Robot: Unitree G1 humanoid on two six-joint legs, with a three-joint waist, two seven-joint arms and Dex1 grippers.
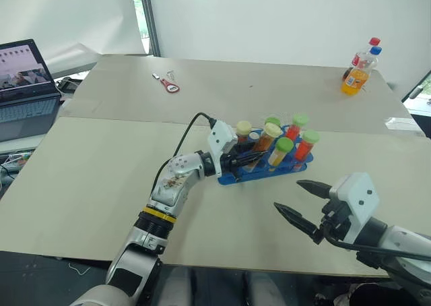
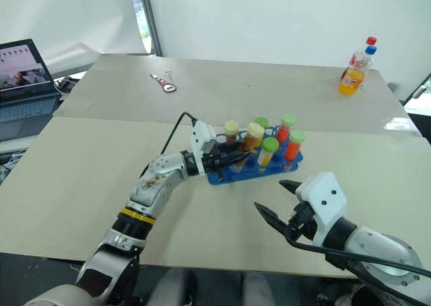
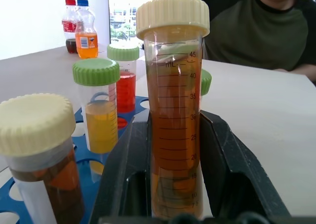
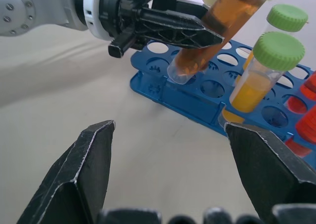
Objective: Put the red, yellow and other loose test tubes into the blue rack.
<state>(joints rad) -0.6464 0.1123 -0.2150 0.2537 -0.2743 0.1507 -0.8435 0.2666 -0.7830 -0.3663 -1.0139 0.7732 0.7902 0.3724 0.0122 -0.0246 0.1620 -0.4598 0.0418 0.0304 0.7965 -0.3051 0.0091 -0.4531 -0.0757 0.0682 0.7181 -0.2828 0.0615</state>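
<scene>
Left claw (image 4: pixel 190 34) clamped on brown-liquid test tube (image 4: pixel 215 29), tilted, its base just over the near edge of blue rack (image 4: pixel 197 103) on the table (image 1: pixel 101 178). Right claw (image 1: pixel 306 201) spread apart, near rack, holding nothing.

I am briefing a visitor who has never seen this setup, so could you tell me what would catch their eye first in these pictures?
First, the left gripper clamped on a brown-liquid tube with a pale-yellow cap, held tilted with its base just over the near edge of the blue rack mid-table. Next, the bright green-capped tubes of yellow and orange-red liquid already standing in that rack. The right gripper hangs open nearer the table's front edge.
</scene>
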